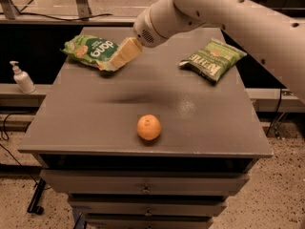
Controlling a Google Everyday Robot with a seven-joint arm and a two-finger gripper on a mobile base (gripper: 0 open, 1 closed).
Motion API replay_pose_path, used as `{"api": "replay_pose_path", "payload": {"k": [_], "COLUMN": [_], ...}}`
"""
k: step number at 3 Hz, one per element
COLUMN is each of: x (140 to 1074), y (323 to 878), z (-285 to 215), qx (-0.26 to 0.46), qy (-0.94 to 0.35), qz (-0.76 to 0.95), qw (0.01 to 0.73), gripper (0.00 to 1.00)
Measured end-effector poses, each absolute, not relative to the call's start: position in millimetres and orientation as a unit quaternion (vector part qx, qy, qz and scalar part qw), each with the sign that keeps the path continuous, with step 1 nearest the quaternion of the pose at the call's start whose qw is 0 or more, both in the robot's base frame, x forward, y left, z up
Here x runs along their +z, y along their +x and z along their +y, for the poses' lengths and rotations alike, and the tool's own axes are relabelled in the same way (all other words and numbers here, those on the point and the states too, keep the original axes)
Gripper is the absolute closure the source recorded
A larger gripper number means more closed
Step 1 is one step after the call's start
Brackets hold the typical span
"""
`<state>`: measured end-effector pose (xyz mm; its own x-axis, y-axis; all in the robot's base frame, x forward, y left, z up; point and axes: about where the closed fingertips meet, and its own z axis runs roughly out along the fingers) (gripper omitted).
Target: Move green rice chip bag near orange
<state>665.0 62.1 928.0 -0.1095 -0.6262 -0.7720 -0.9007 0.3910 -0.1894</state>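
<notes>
Pincer [114,63] overlaps right end of green rice chip bag [87,50].

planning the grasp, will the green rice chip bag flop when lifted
Likely floppy and light: the green rice chip bag looks crinkly and puffed. Lying flat, it may slide if nudged by the tool, at its right end.

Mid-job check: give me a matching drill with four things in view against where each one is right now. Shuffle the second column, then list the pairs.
Things
1. green rice chip bag
2. orange
3. Kettle bag
4. gripper

Places
A. near the front edge of the tabletop, about the middle
B. back right of the tabletop
C. at the light-green bag's right end
D. back left of the tabletop

Pairs: 1-D, 2-A, 3-B, 4-C
</notes>
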Motion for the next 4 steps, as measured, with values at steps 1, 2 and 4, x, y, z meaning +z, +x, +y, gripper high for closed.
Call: {"api": "replay_pose_path", "payload": {"k": [1,2,4], "x": [923,909,863], "y": [711,738,752], "z": [94,139,186], "qx": [0.186,0.22,0.249], "qy": [-0.489,-0.476,-0.473], "qz": [0.735,0.738,0.751], "qw": [0.431,0.424,0.387], "gripper": [0.0,0.0,0.18]}}
